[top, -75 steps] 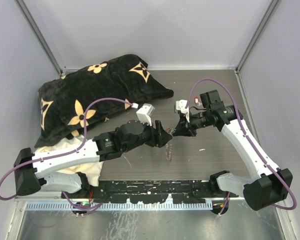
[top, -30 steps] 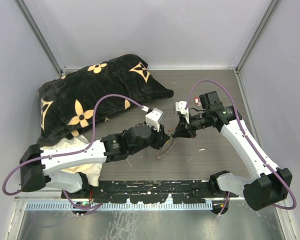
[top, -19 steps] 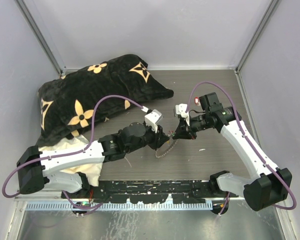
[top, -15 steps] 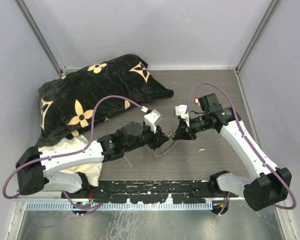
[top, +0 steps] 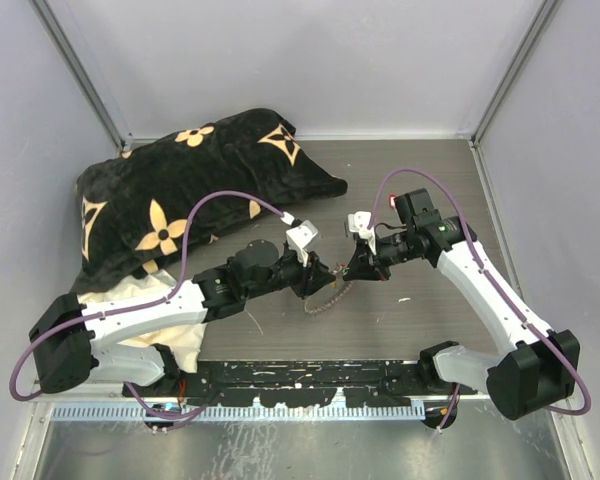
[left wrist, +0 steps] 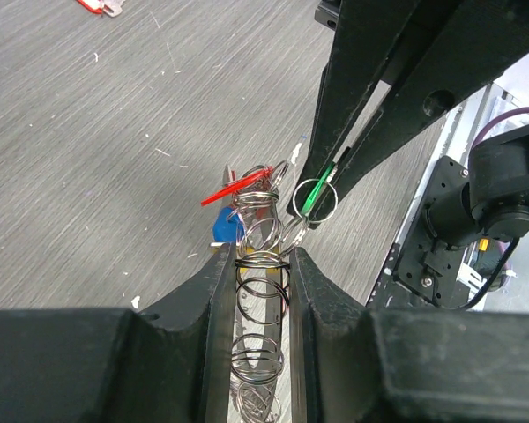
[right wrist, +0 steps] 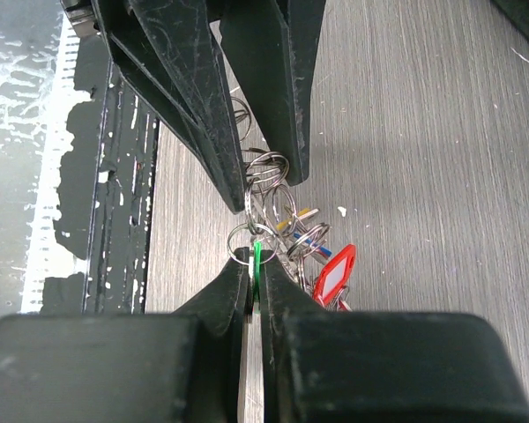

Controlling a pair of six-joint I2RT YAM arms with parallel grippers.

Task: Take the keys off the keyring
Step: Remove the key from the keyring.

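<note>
The keyring [left wrist: 261,304] is a silvery wire coil, and my left gripper [left wrist: 263,264] is shut on it, with the loops running between the two fingers. In the top view the keyring [top: 325,298] hangs in the air below the left gripper [top: 315,276]. The keys bunch at the coil's upper end: a red one [left wrist: 234,187], a blue one [left wrist: 220,227] and a green one [left wrist: 316,196]. My right gripper [right wrist: 257,257] is shut on the green key [right wrist: 257,256], edge-on between the pads, tip to tip with the left fingers [right wrist: 203,97]. A red tag [right wrist: 333,275] hangs beside it.
A black pillow with tan flowers [top: 180,180] fills the back left, and a cream cloth [top: 140,295] lies under the left arm. A loose red piece [left wrist: 101,5] lies on the grey table [top: 410,170]. Walls close in on three sides.
Both grippers have drifted a little lower together. The coil's hanging end has swung left above the table. The left gripper has closed further; the right grip has not changed.
</note>
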